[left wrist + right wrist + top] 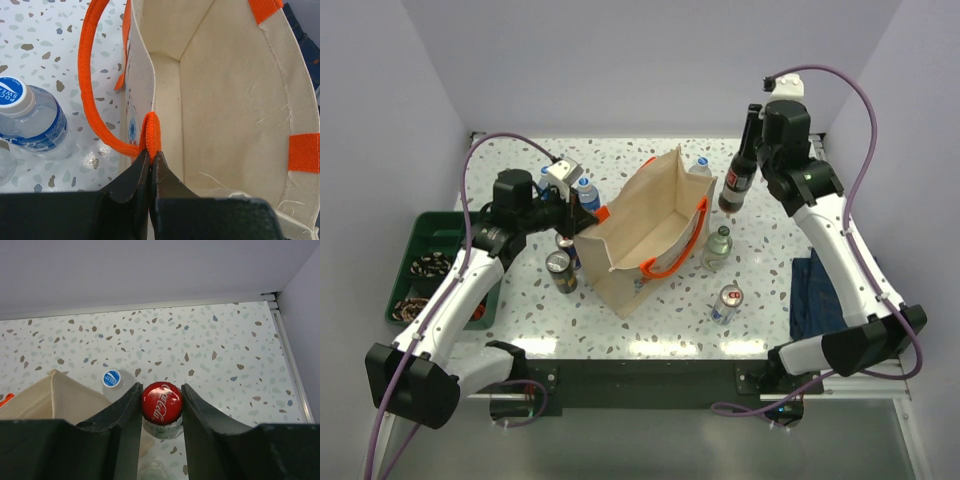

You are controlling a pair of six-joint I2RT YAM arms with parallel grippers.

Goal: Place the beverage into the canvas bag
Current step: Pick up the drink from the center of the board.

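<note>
Right claw (161,389) clamps Coca-Cola bottle (738,178); left claw (152,155) pinches canvas bag (225,100).

Bright, even, diffuse light in all three views.
Overhead, the bench (760,262) shows pale glare patches along its near edge, and shadows are soft. In both wrist views the near claw fingers (127,185) are dark and slightly blurred, while the bag (225,100) lining and the red cap (161,402) are sharp.
</note>
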